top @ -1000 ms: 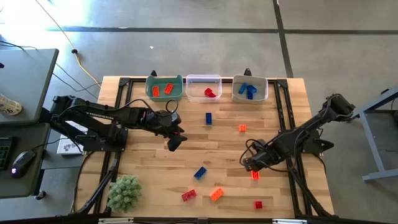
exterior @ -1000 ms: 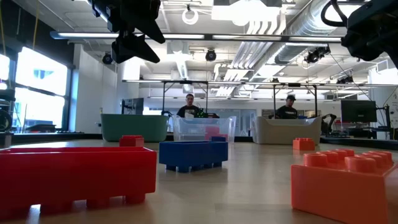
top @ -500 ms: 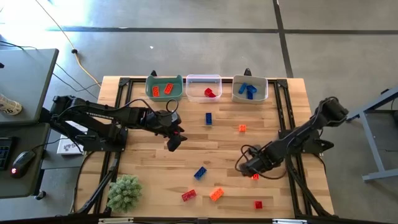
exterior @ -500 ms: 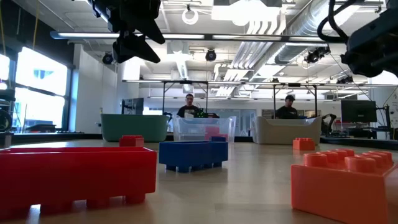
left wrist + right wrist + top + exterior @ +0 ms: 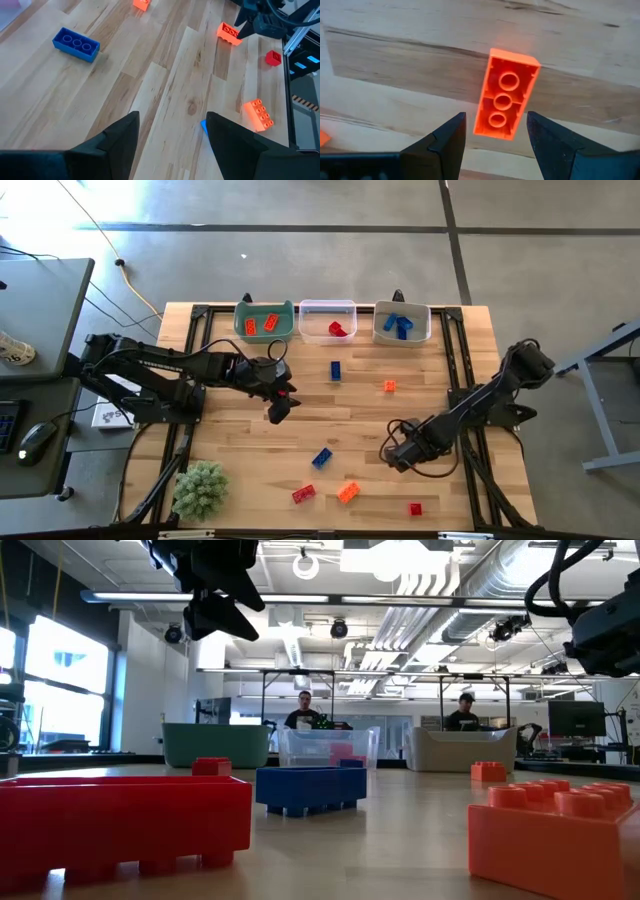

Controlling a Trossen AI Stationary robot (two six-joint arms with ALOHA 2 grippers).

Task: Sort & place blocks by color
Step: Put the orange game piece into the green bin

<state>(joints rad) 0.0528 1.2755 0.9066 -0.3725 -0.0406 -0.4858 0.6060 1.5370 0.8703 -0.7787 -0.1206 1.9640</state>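
Observation:
My right gripper (image 5: 398,457) is open and low over the near right of the table. In the right wrist view an orange brick (image 5: 505,99) lies studs-down on the wood, its near end between my open fingers (image 5: 496,119), with a gap on each side. In the high view the gripper covers this brick. My left gripper (image 5: 278,406) hangs open and empty above the table's middle left, fingers apart (image 5: 172,117). Loose bricks lie flat on the table: blue (image 5: 335,369), orange (image 5: 389,386), blue (image 5: 321,457), red (image 5: 303,495), orange (image 5: 348,492), red (image 5: 415,508).
Three bins stand along the far edge: a green one (image 5: 286,332) holding orange bricks, a clear one (image 5: 312,325) holding a red brick, a pale one (image 5: 382,330) holding blue bricks. A green spiky ball (image 5: 200,488) sits at the near left corner. People stand beyond the table.
My right gripper has moved a little toward the table's near left, and it now covers the orange brick that showed beside it in the high view. The left arm has kept still.

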